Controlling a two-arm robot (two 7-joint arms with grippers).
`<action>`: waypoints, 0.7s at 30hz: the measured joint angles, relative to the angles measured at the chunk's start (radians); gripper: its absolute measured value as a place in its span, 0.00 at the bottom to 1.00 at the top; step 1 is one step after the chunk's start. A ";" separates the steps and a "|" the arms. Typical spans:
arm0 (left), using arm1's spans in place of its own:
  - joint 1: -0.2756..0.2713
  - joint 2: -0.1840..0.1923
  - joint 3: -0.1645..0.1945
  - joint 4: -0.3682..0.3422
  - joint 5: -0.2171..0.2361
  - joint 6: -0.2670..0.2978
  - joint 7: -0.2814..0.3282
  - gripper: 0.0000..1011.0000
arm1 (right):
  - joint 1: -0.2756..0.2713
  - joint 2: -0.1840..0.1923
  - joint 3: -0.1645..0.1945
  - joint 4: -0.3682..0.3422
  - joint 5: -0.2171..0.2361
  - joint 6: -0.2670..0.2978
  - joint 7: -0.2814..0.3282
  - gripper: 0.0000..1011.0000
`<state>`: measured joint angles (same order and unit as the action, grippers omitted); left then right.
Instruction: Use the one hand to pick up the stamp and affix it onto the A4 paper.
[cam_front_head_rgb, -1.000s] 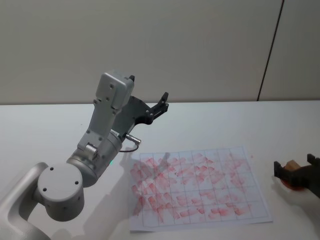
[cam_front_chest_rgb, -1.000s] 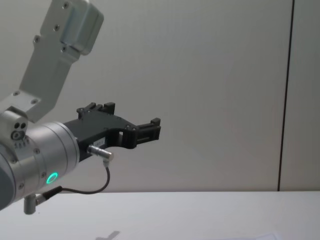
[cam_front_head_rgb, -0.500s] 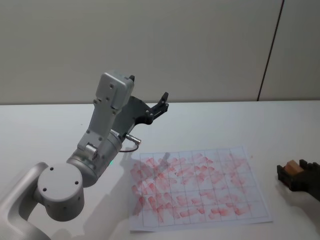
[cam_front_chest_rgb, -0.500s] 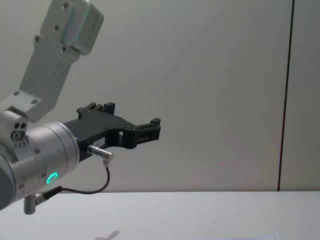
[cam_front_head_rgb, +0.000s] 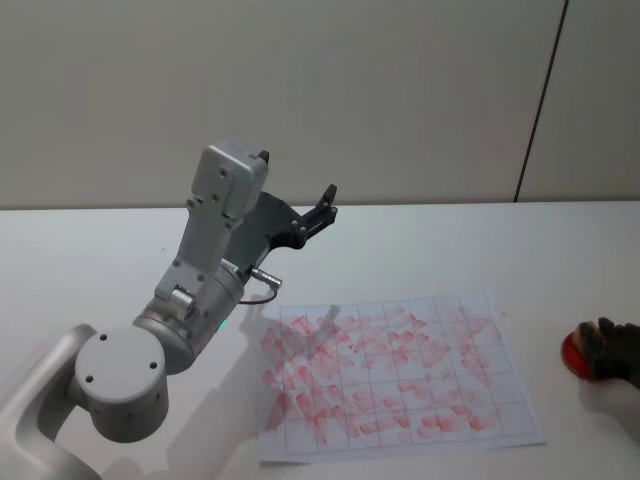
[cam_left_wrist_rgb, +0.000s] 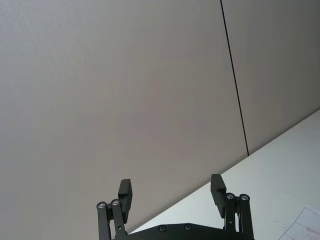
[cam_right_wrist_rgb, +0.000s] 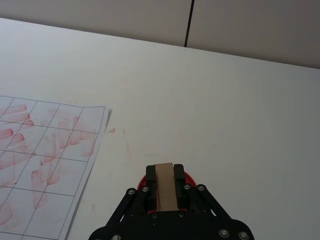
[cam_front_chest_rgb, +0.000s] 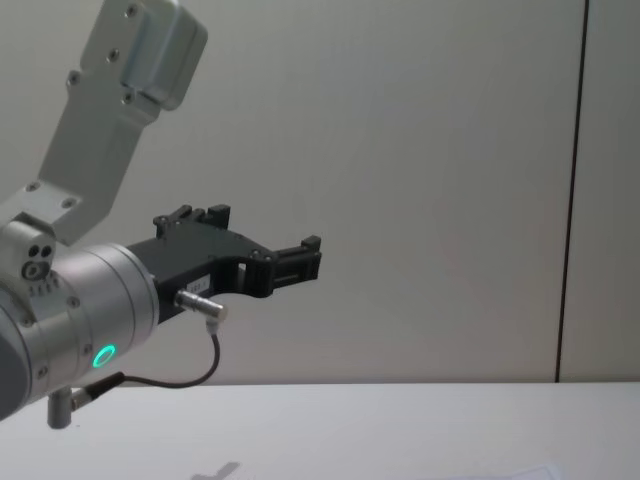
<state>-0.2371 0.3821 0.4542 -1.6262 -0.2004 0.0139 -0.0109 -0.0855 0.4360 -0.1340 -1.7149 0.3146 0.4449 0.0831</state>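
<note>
Tan wood, narrow and upright: the stamp (cam_right_wrist_rgb: 164, 192) sits clamped between the two black fingers of the right gripper (cam_right_wrist_rgb: 164, 173), which press flush against its sides in the right wrist view. Slivers of a round red ink pad (cam_right_wrist_rgb: 189, 177) show on either side of the fingers, directly under the stamp; whether the stamp's face touches the pad cannot be told. In the head view the right gripper (cam_front_head_rgb: 612, 350) is at about 4 o'clock near the frame edge, low over the white table (cam_front_head_rgb: 90, 240), with the ink pad (cam_front_head_rgb: 571, 352) peeking out on its paper side. The A4 paper (cam_front_head_rgb: 400, 375) lies flat at 5 to 6 o'clock in the head view, ruled in a grid and covered with smeared red prints. The pad sits off the sheet, near its edge at the sheet's 3 o'clock. The right wrist view shows the paper's corner and edge (cam_right_wrist_rgb: 45, 160) apart from the gripper, with bare table between. The left gripper (cam_front_head_rgb: 326, 203) is raised above the table at 10 o'clock of the paper, pointing toward the beige wall (cam_front_head_rgb: 400, 90). Its jaws stand apart with nothing between them, seen plainly in the left wrist view (cam_left_wrist_rgb: 171, 186) and from the side in the chest view (cam_front_chest_rgb: 311, 257).
</note>
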 joint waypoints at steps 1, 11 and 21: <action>0.000 0.000 0.000 0.000 0.000 0.000 0.000 0.99 | -0.001 0.001 0.001 -0.001 -0.001 0.002 -0.001 0.20; 0.000 0.000 0.000 0.000 0.000 0.000 0.000 0.99 | -0.010 0.006 0.010 -0.005 0.002 0.035 -0.013 0.19; 0.000 0.000 0.000 0.000 0.000 0.000 0.000 0.99 | -0.016 0.005 0.019 0.011 0.017 0.045 -0.017 0.19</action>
<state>-0.2371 0.3821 0.4542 -1.6262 -0.2004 0.0139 -0.0109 -0.1019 0.4410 -0.1147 -1.7044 0.3316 0.4896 0.0659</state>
